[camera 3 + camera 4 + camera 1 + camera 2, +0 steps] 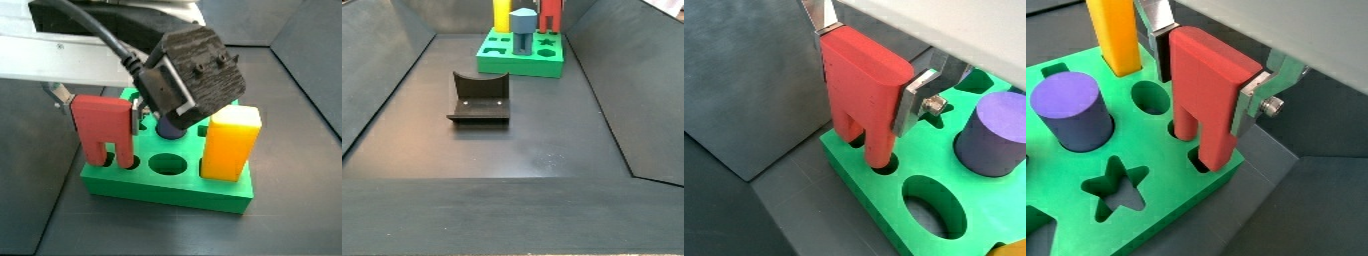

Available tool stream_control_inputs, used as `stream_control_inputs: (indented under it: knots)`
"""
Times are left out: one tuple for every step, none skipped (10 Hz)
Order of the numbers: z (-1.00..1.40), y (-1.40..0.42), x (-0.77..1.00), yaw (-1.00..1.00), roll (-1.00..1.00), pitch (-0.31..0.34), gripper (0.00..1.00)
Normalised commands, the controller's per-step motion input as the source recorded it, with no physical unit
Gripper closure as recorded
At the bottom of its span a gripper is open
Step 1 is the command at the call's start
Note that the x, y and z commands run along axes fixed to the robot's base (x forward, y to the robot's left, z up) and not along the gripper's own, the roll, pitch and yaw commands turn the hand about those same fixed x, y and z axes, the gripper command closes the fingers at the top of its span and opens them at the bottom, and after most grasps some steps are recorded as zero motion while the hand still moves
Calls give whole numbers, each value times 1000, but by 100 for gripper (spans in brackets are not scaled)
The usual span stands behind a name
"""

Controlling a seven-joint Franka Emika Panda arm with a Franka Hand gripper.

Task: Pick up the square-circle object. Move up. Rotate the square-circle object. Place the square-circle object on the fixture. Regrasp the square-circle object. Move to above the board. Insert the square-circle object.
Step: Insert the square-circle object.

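The gripper [1213, 75] is above the board [1160, 215], its jaws clamped on the upper body of the square-circle object [1207, 85], which stands upright with its prongs just over two holes at the board's corner, beside the purple cylinder [1073, 110]

Red square-circle object [1207, 85], green board [1153, 215]

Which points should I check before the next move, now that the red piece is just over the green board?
1. Tool holds the square-circle object: ok.
2. Prongs point down toward the board: ok, seen in both wrist views.
3. Object upright: ok.
4. Prongs fully seated: not ok, body sits above the board.
5. Purple cylinder clear of the tool: ok.
6. Fixture vacant: ok.
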Motion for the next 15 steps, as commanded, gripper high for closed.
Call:
stream_control_inputs:
  knots:
    - [-111, -3, 0, 0, 0, -10, 100]
    - [-103, 0, 0, 0, 0, -4, 100]
    - [-109, 0, 0, 0, 0, 0, 100]
    - [-123, 0, 0, 0, 0, -13, 100]
    - [-126, 0, 46, 0, 0, -19, 100]
    - [-143, 0, 129, -6, 0, 0, 100]
    - [-203, 0, 163, 0, 16, 0, 100]
    - [-200, 0, 160, 0, 30, 0, 100]
    - [-226, -9, 183, 0, 53, 0, 100]
    - [-243, -20, 169, -3, 61, 0, 100]
    - [-231, 0, 169, -23, 53, 0, 100]
    - [-297, 0, 94, -54, 57, 0, 100]
    - [-483, 0, 0, -211, 53, -19, 100]
    - [-557, -77, 0, -434, 56, -150, 100]
    - [-566, -66, -57, -446, 53, -290, 100]
